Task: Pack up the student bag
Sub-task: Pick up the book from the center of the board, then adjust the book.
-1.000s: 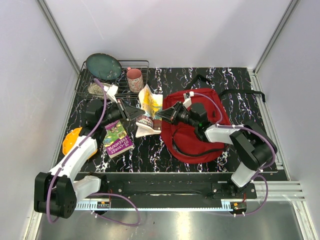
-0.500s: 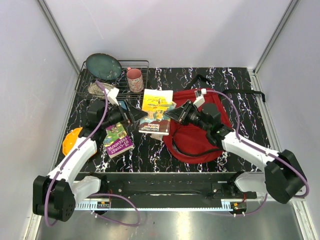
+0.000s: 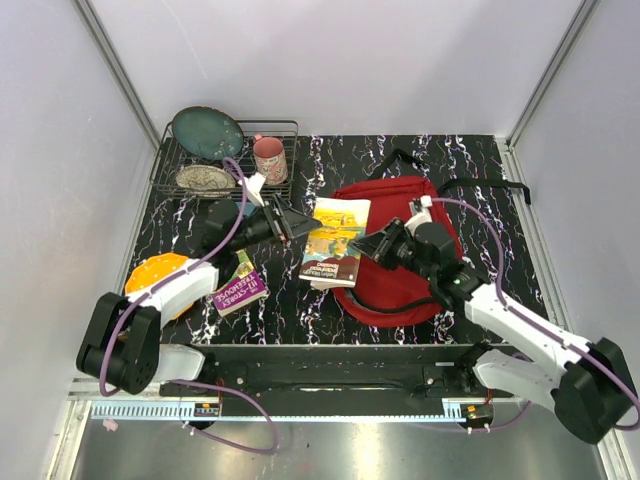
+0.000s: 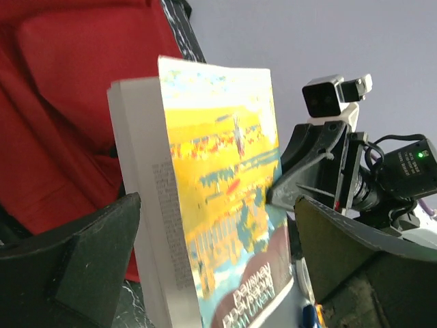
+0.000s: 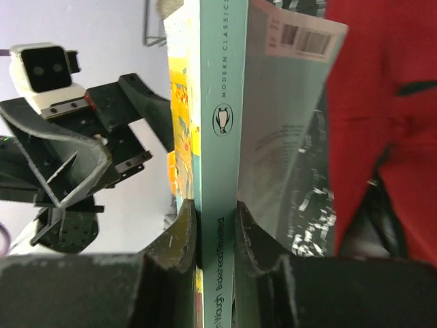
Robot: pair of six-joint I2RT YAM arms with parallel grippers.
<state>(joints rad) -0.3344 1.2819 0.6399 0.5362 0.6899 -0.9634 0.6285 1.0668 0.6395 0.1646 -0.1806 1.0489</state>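
The student bag (image 3: 396, 200), a red backpack with black straps, lies right of centre on the black marbled table. A yellow-covered paperback (image 3: 336, 238) hangs over its left edge. My right gripper (image 3: 363, 247) is shut on the book's spine (image 5: 218, 102), one finger on each cover. My left gripper (image 3: 303, 222) stands wide open at the book's left side. In the left wrist view the book (image 4: 218, 205) sits between the spread fingers (image 4: 89, 260) without being pinched, and the bag (image 4: 68, 82) shows behind it.
A purple book (image 3: 240, 290) lies left of centre, beside an orange object (image 3: 160, 272). A wire rack (image 3: 280, 128) at the back left holds a green plate (image 3: 207, 132), a pink mug (image 3: 269, 158) and a dish (image 3: 204, 178). Black straps (image 3: 480, 186) trail right of the bag.
My left gripper has stayed open beside the paperback. The right gripper has carried the book rightward toward the bag, and the left arm has followed it.
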